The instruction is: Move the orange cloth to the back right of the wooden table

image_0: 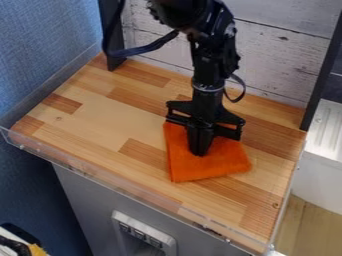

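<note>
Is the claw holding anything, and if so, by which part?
Can't be told: the claw is down at the orange cloth, near its middle, but any grip on the fabric is hidden.

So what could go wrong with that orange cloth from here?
The tool points straight down onto the cloth, so pressing too hard might strain the arm or mark the wood beneath. The cloth looks thin and soft, so it could slip or bunch up if dragged. The loose cable loops near the black post and might snag.
</note>
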Action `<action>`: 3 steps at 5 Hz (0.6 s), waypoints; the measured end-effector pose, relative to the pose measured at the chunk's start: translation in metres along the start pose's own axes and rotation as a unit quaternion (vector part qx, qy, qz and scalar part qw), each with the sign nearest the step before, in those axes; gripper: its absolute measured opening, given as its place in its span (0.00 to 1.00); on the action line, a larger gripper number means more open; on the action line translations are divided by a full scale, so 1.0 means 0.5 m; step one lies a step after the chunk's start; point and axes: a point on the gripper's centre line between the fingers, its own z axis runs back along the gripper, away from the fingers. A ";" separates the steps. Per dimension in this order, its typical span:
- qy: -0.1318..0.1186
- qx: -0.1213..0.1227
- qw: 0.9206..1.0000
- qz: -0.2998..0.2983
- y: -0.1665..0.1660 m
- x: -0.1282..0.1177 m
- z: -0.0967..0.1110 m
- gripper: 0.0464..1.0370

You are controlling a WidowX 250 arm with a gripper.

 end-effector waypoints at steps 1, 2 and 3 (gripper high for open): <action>-0.003 -0.003 1.000 -0.012 -0.006 0.025 0.000 0.01; -0.006 -0.003 1.000 -0.024 -0.010 0.041 0.002 0.01; -0.008 -0.003 0.999 -0.034 -0.013 0.050 0.002 0.01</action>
